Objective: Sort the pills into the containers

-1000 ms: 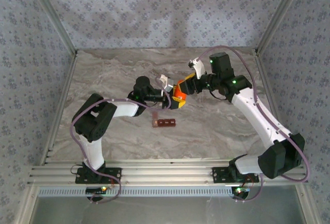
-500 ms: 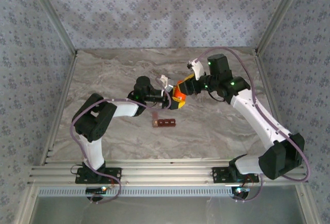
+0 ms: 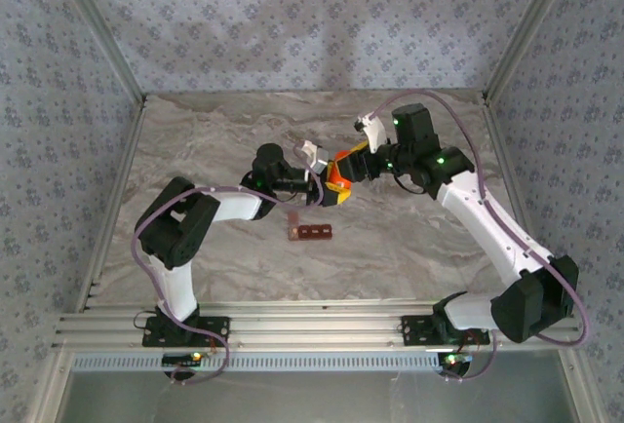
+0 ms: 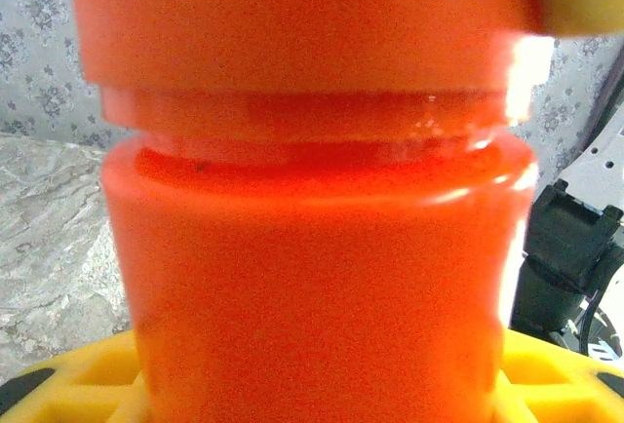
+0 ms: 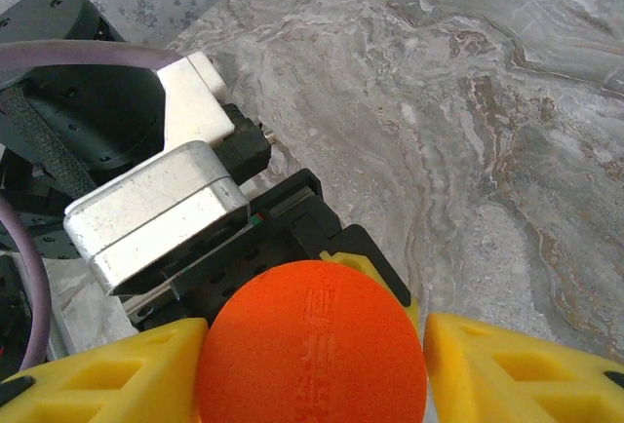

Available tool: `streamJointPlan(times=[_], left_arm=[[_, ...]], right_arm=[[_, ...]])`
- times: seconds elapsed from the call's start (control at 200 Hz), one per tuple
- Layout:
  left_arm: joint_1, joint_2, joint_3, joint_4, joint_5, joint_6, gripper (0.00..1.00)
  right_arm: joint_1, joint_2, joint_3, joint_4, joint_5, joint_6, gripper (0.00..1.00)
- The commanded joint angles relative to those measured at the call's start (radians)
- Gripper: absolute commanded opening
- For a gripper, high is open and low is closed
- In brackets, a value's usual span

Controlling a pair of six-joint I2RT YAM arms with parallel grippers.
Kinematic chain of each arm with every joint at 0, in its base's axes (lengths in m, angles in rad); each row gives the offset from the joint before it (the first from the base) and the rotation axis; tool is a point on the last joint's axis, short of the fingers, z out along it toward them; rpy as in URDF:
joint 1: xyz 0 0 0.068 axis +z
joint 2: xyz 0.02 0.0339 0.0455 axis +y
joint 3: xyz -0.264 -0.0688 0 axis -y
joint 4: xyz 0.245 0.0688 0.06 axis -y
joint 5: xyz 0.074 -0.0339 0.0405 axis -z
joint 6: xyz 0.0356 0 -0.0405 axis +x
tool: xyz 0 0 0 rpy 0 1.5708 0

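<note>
Right hand has turned slightly on the cap, jaws straddling it; whether it grips, I cannot tell. Left hand, half-open, clamps the bottle. Containers lie nearside of it, apart. Uncapping seems underway.

Marble-look table, floral patterned walls, perhaps fabric

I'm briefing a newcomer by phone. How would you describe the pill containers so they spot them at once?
Above the marble table, find the bright orange bottle near the middle. Just toward the near edge from it lie the containers: a flat, dark red-brown strip of joined cells, low and dull where the bottle is bright.
</note>
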Motion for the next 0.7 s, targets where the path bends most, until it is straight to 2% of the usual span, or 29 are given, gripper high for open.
streamJointPlan(times=[0.0,0.19,0.295,0.405,0.46,0.495,0.575,0.61,0.695], left_arm=[[-0.006,-0.048,0.020,0.056,0.028,0.019,0.00],[-0.007,-0.049,0.019,0.060,0.027,0.018,0.00],[-0.007,-0.052,0.016,0.059,0.024,0.019,0.00],[-0.005,-0.058,0.008,0.054,0.011,0.028,0.00],[-0.005,-0.059,0.008,0.053,0.009,0.029,0.00],[-0.005,-0.059,0.008,0.053,0.007,0.029,0.00],[-0.004,-0.060,0.008,0.052,0.008,0.028,0.00],[-0.004,-0.062,0.007,0.052,0.007,0.030,0.00],[-0.005,-0.063,0.004,0.049,0.007,0.031,0.00]], right_arm=[[0.001,-0.027,-0.008,-0.020,0.008,0.018,0.60],[0.002,-0.024,-0.021,-0.010,0.008,0.026,0.49],[0.020,-0.027,-0.056,0.010,0.023,0.043,0.46],[0.098,-0.054,-0.138,0.075,0.212,0.135,0.42],[0.153,-0.071,-0.185,0.118,0.360,0.218,0.37],[0.199,-0.085,-0.223,0.157,0.474,0.282,0.37],[0.281,-0.096,-0.271,0.200,0.647,0.379,0.38],[0.296,-0.095,-0.279,0.206,0.686,0.419,0.39],[0.306,-0.103,-0.310,0.267,0.685,0.480,0.40]])
